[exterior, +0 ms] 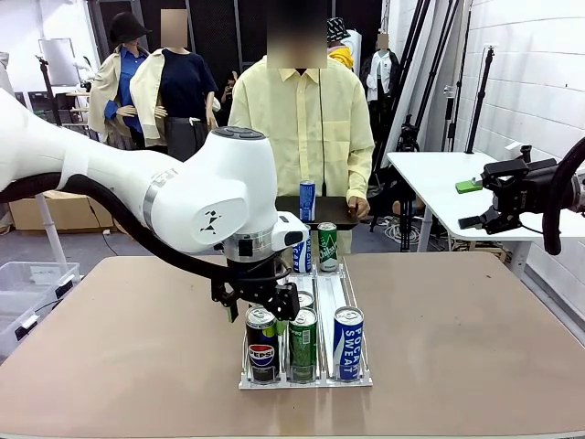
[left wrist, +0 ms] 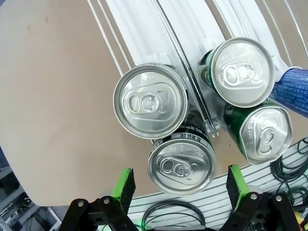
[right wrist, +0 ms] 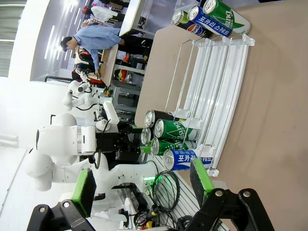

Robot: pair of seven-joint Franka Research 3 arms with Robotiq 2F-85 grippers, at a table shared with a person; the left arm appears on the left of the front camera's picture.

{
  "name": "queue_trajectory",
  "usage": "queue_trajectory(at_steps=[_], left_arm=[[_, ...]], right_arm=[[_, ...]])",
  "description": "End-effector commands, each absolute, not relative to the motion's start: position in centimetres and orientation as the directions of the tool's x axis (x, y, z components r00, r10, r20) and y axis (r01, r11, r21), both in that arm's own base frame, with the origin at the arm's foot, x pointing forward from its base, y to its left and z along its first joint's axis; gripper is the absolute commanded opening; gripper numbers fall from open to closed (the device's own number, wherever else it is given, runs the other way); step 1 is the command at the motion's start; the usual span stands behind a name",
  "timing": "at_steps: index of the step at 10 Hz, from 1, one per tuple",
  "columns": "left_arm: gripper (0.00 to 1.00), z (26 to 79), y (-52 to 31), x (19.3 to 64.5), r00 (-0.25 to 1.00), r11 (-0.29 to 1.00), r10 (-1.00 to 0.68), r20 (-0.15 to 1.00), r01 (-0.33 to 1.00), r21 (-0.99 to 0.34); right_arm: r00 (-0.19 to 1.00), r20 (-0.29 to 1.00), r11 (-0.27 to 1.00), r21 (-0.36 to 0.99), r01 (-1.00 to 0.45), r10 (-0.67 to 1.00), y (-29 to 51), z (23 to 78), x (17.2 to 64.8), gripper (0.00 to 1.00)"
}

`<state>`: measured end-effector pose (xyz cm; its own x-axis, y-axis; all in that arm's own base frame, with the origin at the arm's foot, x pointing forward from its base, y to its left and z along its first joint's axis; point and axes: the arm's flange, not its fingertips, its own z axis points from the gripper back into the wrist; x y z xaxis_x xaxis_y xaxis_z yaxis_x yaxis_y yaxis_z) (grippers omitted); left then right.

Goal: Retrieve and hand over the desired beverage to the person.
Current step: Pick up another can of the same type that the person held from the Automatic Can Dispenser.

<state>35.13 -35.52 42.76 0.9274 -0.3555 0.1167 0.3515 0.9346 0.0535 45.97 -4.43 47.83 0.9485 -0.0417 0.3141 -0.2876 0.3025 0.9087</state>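
**Canned drinks in rack: stock and handling**

Location: clear three-lane rack (exterior: 361,380) on the table (exterior: 475,329), between the robot and the person (exterior: 302,119). Which drink is wanted cannot be told.

Fingers: left fingers (left wrist: 125,187) are spread wide and hold nothing. They hang over the front Pepsi can (left wrist: 181,166), one pad to each side. Right fingers (right wrist: 85,190) are likewise wide apart and empty, raised at the table's right side.

Handling (judged): sealed aluminium, probably full, so moderately heavy. Stiff while sealed, though the thin wall would dent under a hard squeeze. Glossy print, likely slippery. Take hold across the round wall, upper half, below the rim. Room is tight: a lane rail and the green can (left wrist: 264,132) stand just beside, and the second Pepsi (left wrist: 150,101) sits close behind.

Count, near end: Pepsi, two; green, two; Pocari can (exterior: 348,340), one.

Count, far end: far blue can (exterior: 303,258) and far green can (exterior: 327,247), one each, in the rack. One more, the tray can (exterior: 307,199), stands on a dark tray (exterior: 343,212) at the person's hands. The far count is uncertain.
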Motion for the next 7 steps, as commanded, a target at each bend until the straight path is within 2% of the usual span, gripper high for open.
queue_trajectory(at_steps=[1,7], left_arm=[[1.00,41.8,-36.1,35.2,0.934,0.945,-0.327,0.146,0.319,0.077],[1.00,40.5,-36.2,35.6,0.934,0.948,-0.317,0.163,0.306,0.088]], right_arm=[[0.948,0.315,0.297,0.910,-0.289,-0.042,-4.4,47.8,45.9,1.00],[0.948,0.315,0.297,0.910,-0.289,-0.042,-4.4,47.8,45.9,1.00]])
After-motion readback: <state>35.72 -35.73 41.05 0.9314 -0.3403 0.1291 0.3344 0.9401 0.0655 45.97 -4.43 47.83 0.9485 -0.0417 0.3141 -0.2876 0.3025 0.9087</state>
